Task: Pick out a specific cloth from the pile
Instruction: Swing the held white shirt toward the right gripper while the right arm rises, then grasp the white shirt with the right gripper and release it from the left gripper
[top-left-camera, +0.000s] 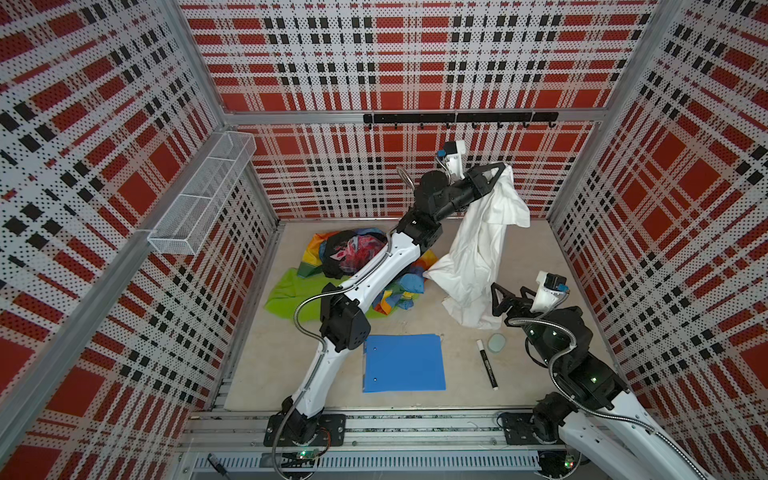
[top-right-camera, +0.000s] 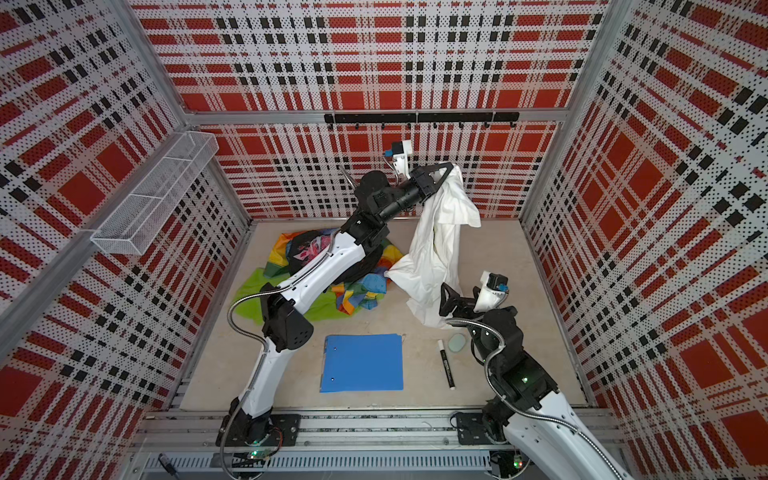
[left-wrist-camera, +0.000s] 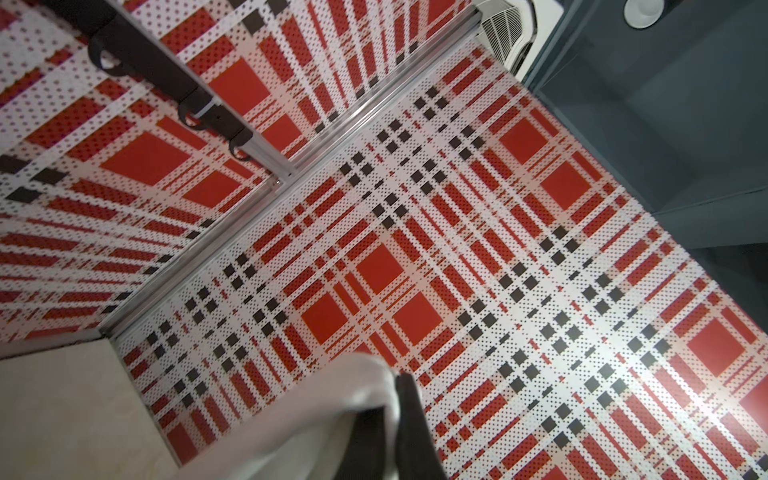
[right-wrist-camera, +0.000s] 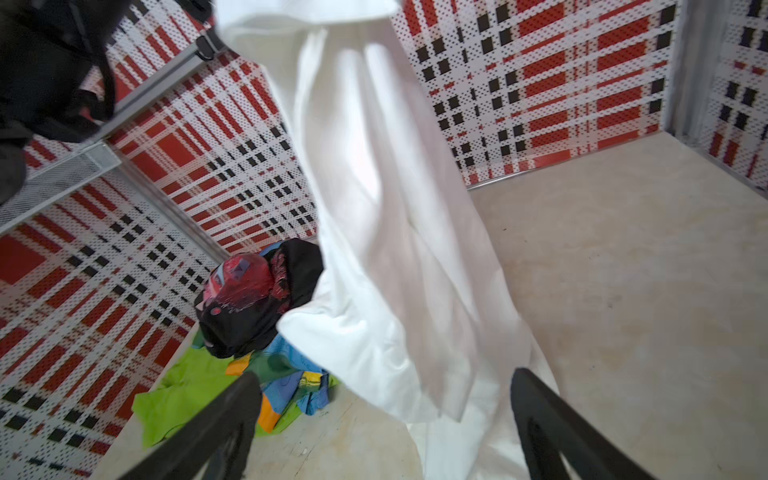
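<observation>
One white cloth (top-left-camera: 478, 257) hangs from the left gripper (top-left-camera: 500, 171), whose jaws are pinched tight on its upper edge near the back wall. Its lower end rests on the beige table (top-left-camera: 561, 257), just right of the pile (top-left-camera: 353, 257) of three fabrics. The right gripper (top-left-camera: 510, 297) gapes wide by the hem, holding nothing, perhaps brushing it. One blue folder (top-left-camera: 403, 361), one marker (top-left-camera: 487, 365) and one pale disc (top-left-camera: 496, 343) lie nearer the front. Plaid perforated walls enclose the table.

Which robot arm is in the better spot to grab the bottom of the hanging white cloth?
Right, probably. The right gripper is open, just beside the white cloth at its lower end. The left gripper is busy: shut on the top of it, held high.
</observation>
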